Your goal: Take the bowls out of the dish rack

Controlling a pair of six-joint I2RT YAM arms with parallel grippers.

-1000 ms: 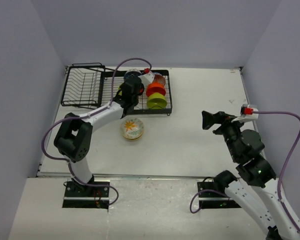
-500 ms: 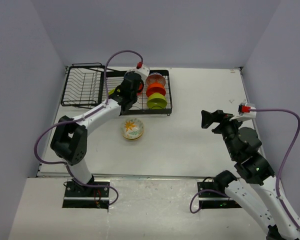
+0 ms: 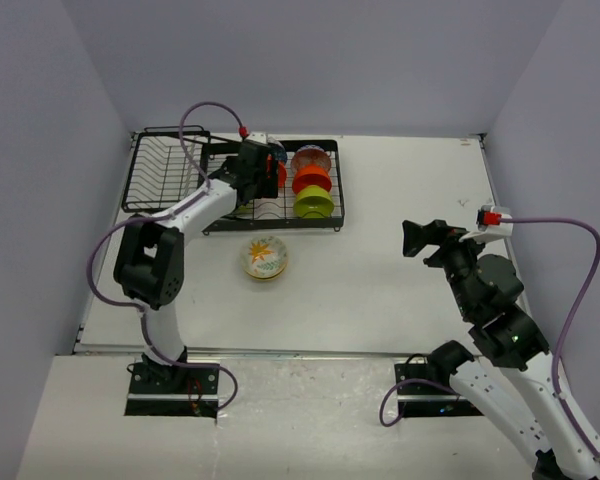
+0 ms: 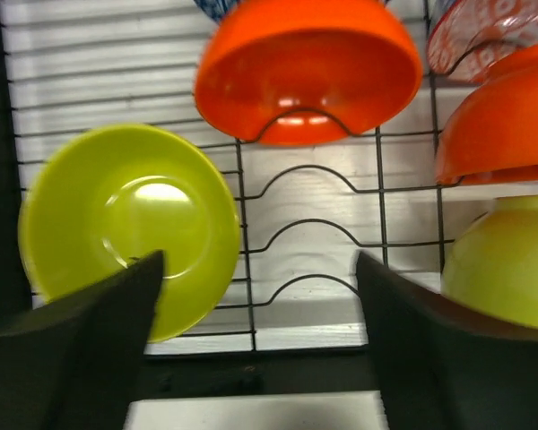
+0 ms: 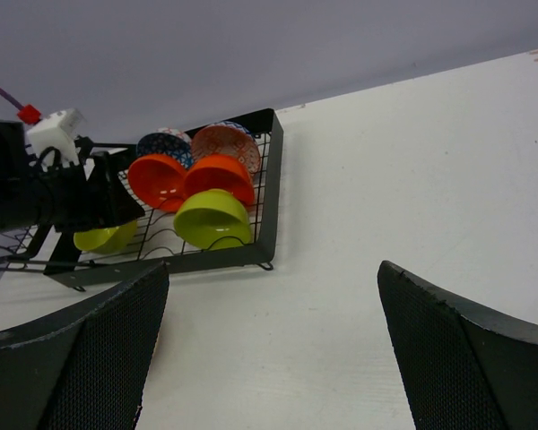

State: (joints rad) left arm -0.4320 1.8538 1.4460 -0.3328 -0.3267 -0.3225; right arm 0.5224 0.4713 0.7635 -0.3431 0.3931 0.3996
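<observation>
The black dish rack (image 3: 332, 190) stands at the back left of the table. My left gripper (image 3: 257, 163) hovers open over its flat section, nothing between the fingers. In the left wrist view a lime bowl (image 4: 130, 228) lies just beyond the left finger (image 4: 81, 358), an orange bowl (image 4: 309, 67) stands ahead, and orange (image 4: 498, 116), lime (image 4: 507, 264) and red-patterned (image 4: 484, 31) bowls sit at the right. A cream floral bowl (image 3: 265, 257) rests on the table in front of the rack. My right gripper (image 3: 416, 240) hangs open and empty, far to the right.
The rack's tilted basket section (image 3: 165, 170) adjoins the flat part on the left. Grey walls enclose the table at the back and both sides. In the right wrist view the rack (image 5: 271, 179) lies far ahead, with bare white tabletop (image 5: 386, 206) in between.
My left gripper has sunk lower over the rack and gone from shut to open. The right arm has barely moved.
</observation>
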